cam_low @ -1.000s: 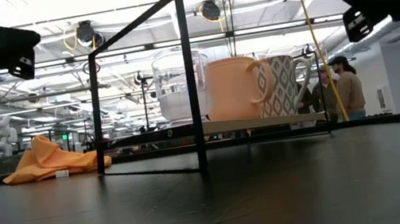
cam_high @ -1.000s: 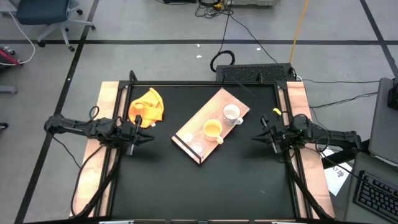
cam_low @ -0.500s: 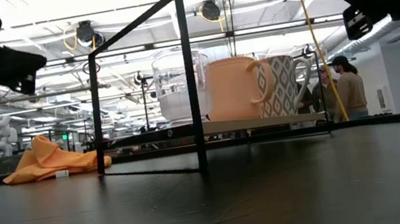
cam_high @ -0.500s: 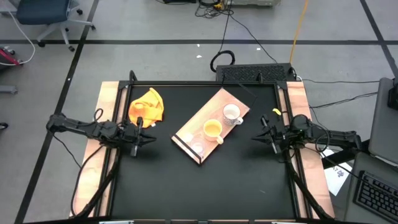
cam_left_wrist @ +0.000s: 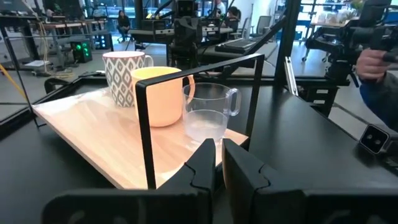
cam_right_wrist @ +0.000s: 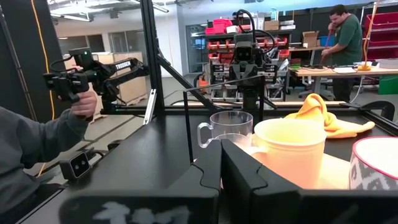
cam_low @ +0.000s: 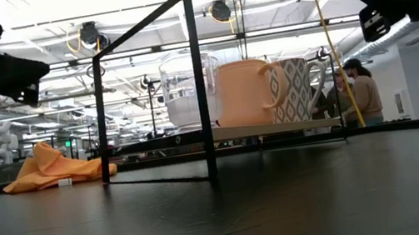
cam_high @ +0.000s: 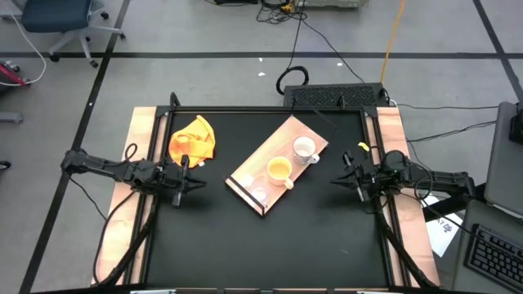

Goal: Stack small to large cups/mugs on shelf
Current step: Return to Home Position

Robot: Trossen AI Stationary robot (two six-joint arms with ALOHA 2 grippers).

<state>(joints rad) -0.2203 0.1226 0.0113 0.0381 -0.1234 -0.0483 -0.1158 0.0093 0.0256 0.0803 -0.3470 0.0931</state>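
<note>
Three mismatched handled cups [cam_high: 279,169] crowd the light wooden shelf [cam_high: 282,135]; left gripper [cam_high: 198,183] at nine, right gripper [cam_high: 334,180] at three o'clock, both pinched together, could topple them if swung inward.

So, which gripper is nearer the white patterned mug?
Right. The right gripper hangs just off the shelf near the white mug; the left gripper is across the shelf, by the yellow cloth.
</note>
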